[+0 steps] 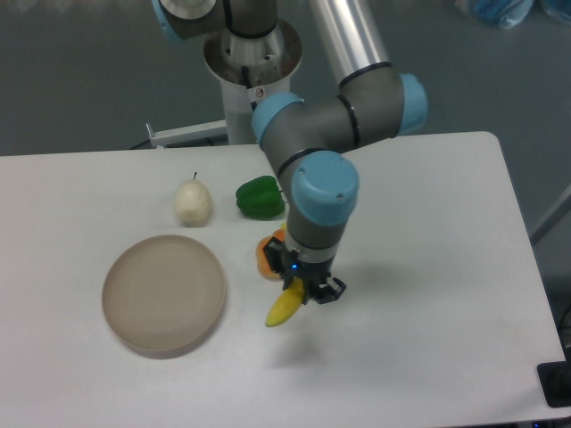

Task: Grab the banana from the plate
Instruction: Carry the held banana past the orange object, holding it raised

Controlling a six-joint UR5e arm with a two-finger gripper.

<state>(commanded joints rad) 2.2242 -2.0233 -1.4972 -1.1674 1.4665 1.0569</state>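
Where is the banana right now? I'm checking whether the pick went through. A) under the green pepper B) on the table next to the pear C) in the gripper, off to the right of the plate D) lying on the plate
C: the banana hangs from the gripper, clear of the empty plate to its left.

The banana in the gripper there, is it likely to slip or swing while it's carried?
The banana probably stays stiff; it juts from the gripper without drooping. Its skin looks smooth, and it seems held near one end, so it may pivot or slip. The exact contact is hidden.
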